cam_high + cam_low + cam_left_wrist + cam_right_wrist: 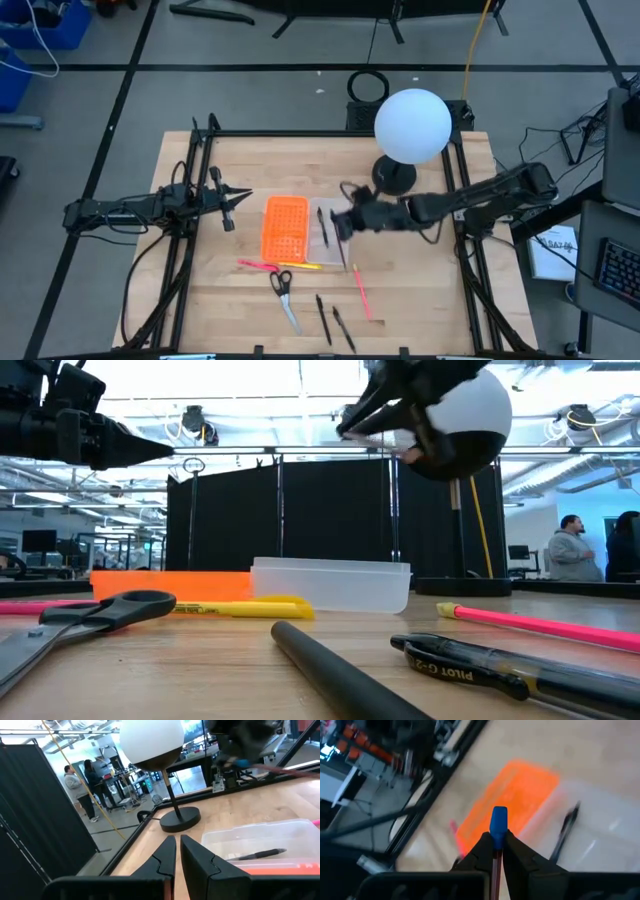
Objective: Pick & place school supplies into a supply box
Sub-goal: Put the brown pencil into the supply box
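A wooden table (420, 300) is carrying the scene, with a white globe lamp (411, 125) standing at its far edge. The supply box (300, 232) is lying open just in front of the lamp's base, its orange grid half (284, 228) on the side away from the lamp and its translucent tray (328, 238) on the lamp side; one black pen (258, 854) is already lying inside the tray.

The right gripper (498, 851) is hovering above the tray's lamp-side edge, its jaws pinching a reddish-brown pencil (497, 870) with a blue end cap (499, 821), which is poking out between them over the box. The left gripper (178, 855) is hanging beyond the orange half, well apart from the box, jaws nearly together and holding nothing.

On the near side of the box, silver scissors (283, 296) with black handles are lying just beside a yellow highlighter (305, 265) and a pink pen (256, 265). A pink pencil (361, 291) and two black pens (334, 322) are resting farther toward the table's front edge.

Two people (82, 787) are standing in the room beyond the table.
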`<state>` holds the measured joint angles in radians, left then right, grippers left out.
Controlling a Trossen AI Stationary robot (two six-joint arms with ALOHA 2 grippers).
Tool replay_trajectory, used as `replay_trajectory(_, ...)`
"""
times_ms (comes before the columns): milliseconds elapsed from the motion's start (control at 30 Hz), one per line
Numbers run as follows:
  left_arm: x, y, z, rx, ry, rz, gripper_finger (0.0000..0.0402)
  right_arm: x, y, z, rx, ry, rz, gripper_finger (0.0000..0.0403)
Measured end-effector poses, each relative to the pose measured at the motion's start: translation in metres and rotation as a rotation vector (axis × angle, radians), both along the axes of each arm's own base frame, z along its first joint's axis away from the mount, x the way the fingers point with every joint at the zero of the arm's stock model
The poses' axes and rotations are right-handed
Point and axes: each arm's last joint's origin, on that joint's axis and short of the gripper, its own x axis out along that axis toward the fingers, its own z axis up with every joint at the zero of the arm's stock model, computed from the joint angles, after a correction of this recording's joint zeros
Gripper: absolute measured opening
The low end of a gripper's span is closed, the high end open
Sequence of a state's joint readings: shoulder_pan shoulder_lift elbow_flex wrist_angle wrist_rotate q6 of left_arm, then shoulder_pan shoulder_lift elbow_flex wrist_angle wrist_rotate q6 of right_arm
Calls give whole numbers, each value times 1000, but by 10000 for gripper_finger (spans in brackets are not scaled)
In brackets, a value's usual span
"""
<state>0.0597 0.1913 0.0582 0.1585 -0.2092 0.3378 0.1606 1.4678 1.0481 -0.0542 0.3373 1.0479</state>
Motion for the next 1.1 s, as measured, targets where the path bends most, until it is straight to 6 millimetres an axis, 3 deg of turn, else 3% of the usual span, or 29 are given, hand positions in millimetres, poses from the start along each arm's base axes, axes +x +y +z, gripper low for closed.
replay_trajectory(167,0,0,0,0,0,0,35,8,-40,-13,28,66,-3,15)
replay_trajectory(367,0,0,0,5,-2,0,35,20,-69,-41,76,151,-1,16)
replay_trajectory(767,0,0,1,8,-10,-2,35,42,-75,-86,105,191,79,17)
replay_trajectory(1100,0,0,2,20,-13,-2,35,39,-82,-96,136,257,50,17)
